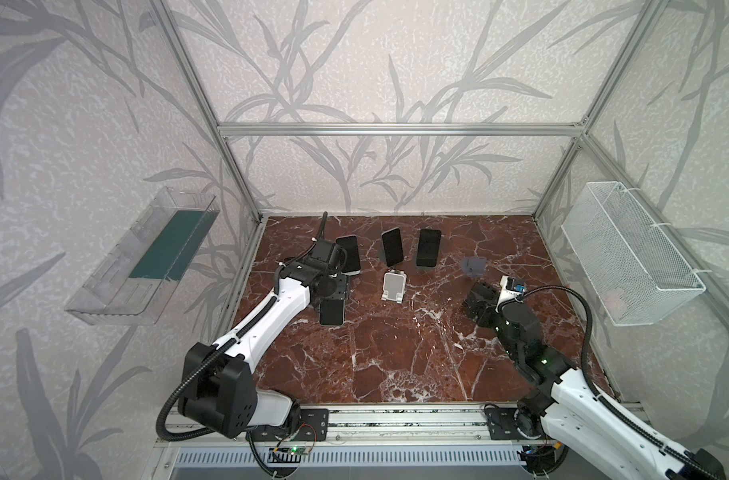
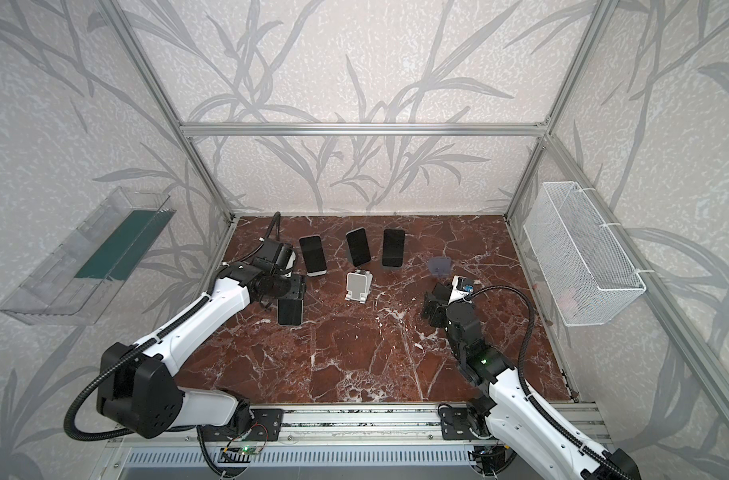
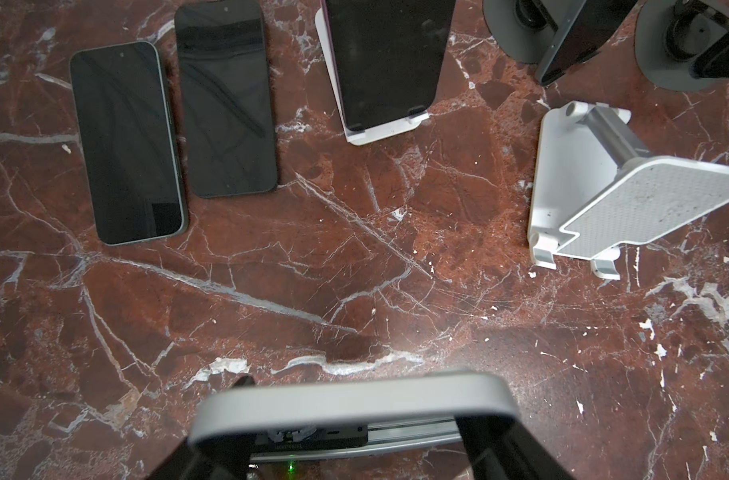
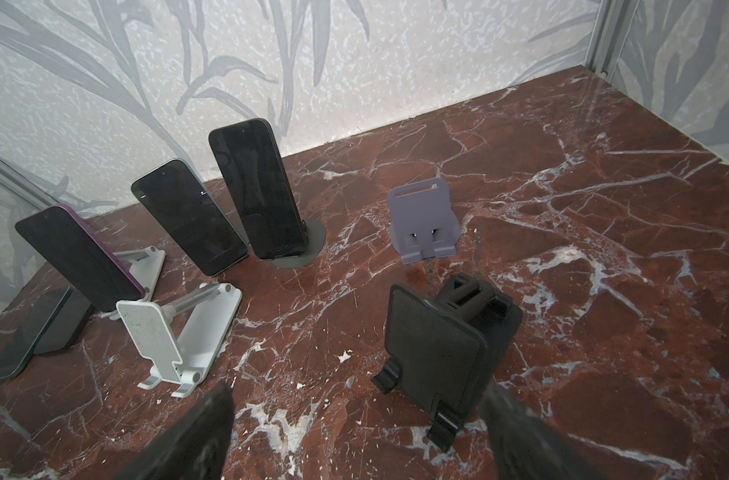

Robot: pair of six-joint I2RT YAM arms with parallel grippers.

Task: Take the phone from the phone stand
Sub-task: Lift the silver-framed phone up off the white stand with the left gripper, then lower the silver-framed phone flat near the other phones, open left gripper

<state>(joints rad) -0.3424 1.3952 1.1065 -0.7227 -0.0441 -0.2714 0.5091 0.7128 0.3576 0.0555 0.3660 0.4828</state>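
1. Three phones stood propped on stands along the far side: a purple-edged phone [image 4: 76, 257], a tilted middle phone [image 4: 188, 216] and an upright phone [image 4: 256, 191].
2. The left gripper [image 3: 354, 405] was clenched across the width of a fourth, the held phone [image 1: 332, 313]. That phone hung off every stand at the left of the table [image 1: 396, 365], well left of the empty white stand [image 1: 394, 286].
3. The right gripper [image 4: 358, 399] hung released, jaws wide, just near of the empty black stand [image 4: 435, 357], with a lilac stand [image 4: 423, 224] beyond. It carried nothing.
4. Judging by this, the lift-off was done and the step in hand was setting the held phone down.
5. Two flat phones [image 3: 128, 141] already lay side by side on the left, so the bare marble near of them looked the sensible spot.
6. To do it well, the arm should tip the phone level before descending, since a corner landing first could make it twist in the pads.
7. It should keep clear of the flat pair and of the purple-edged phone's stand, which stood close by.
8. How high the phone hung could not be told, so the descent should be slow.
9. The jaws should part only once the phone rested fully, then rise straight up.
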